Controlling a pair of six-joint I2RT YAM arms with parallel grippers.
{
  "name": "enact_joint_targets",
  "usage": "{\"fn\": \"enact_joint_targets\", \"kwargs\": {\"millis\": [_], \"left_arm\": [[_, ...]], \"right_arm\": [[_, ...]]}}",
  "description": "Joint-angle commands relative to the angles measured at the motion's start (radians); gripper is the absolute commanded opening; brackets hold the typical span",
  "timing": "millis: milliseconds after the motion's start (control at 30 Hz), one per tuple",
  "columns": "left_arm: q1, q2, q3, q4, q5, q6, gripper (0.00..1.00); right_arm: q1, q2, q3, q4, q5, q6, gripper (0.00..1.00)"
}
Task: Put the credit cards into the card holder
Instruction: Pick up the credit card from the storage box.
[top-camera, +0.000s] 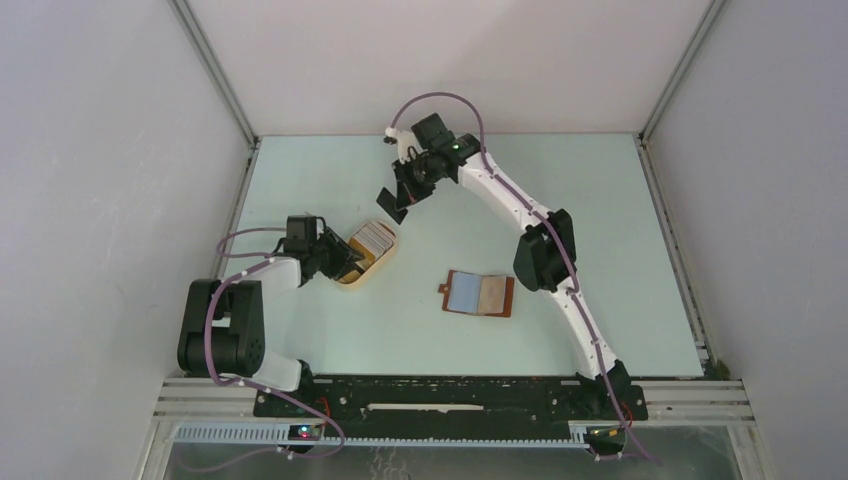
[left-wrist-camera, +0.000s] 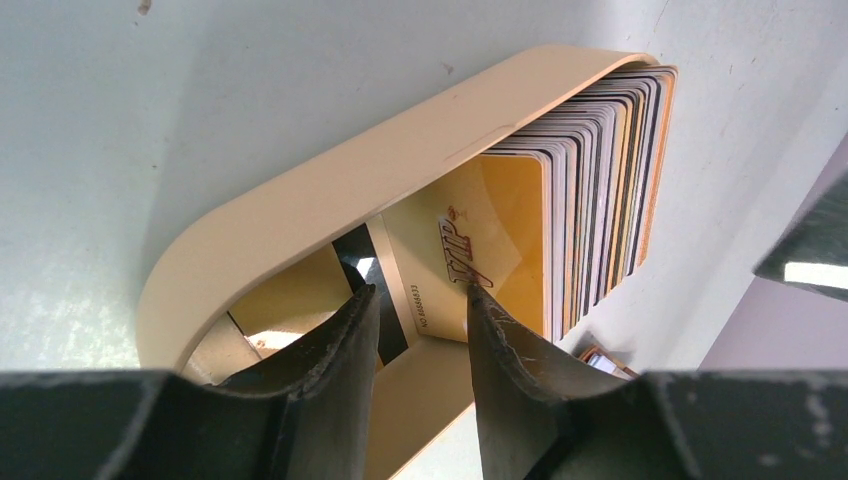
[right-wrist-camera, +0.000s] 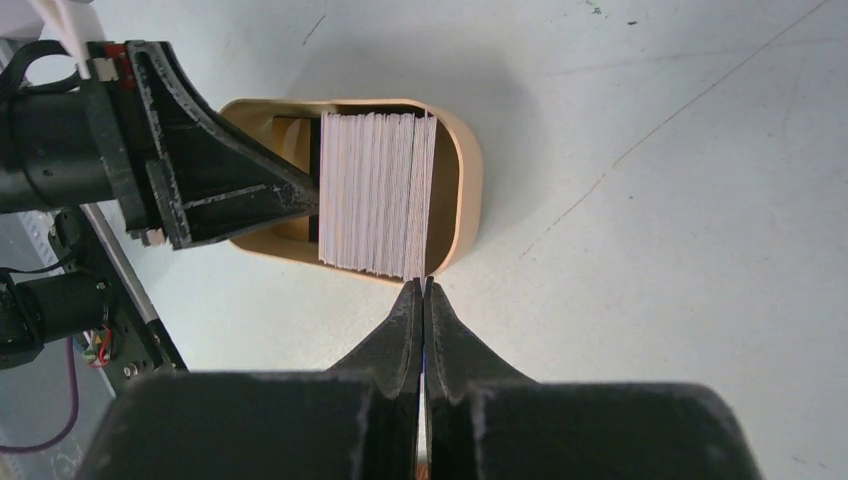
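Note:
The credit cards (top-camera: 373, 236) stand edge-on as a packed row (right-wrist-camera: 375, 195) in a tan oval tray (right-wrist-camera: 468, 180). My right gripper (right-wrist-camera: 424, 285) is shut at the row's end, with a thin sliver of one card's edge pinched between its pads. In the top view it hangs just beyond the tray (top-camera: 392, 208). My left gripper (left-wrist-camera: 420, 290) is open at the tray's other end. Its fingers reach into the bare part beside an orange card (left-wrist-camera: 500, 230), gripping nothing. The card holder (top-camera: 480, 293) lies open and flat, reddish-brown with bluish pockets.
The tray (top-camera: 360, 277) sits left of centre and the left arm (top-camera: 225, 325) curls in from the near left. The right arm (top-camera: 545, 250) stretches diagonally over the table, passing just right of the card holder. White walls enclose the table.

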Motion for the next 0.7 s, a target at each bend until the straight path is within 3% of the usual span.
{"fn": "enact_joint_targets", "kwargs": {"millis": [0, 167, 333, 533, 667], "left_arm": [[0.006, -0.019, 0.000, 0.025, 0.024, 0.020, 0.43], [0.006, -0.056, -0.027, 0.090, 0.050, 0.039, 0.44], [0.006, -0.173, -0.106, 0.170, 0.099, 0.056, 0.44], [-0.005, -0.460, -0.223, 0.226, 0.149, 0.086, 0.45], [-0.105, -0.695, -0.259, 0.277, 0.133, 0.133, 0.51]], "right_arm": [[-0.008, -0.135, -0.057, 0.000, -0.025, -0.064, 0.00], [-0.015, -0.301, -0.256, 0.007, -0.117, -0.141, 0.00], [-0.036, -0.559, -0.607, 0.084, -0.227, -0.237, 0.00], [-0.068, -0.880, -0.969, 0.109, -0.292, -0.397, 0.00], [-0.128, -1.071, -1.161, 0.146, -0.372, -0.442, 0.00]]}}
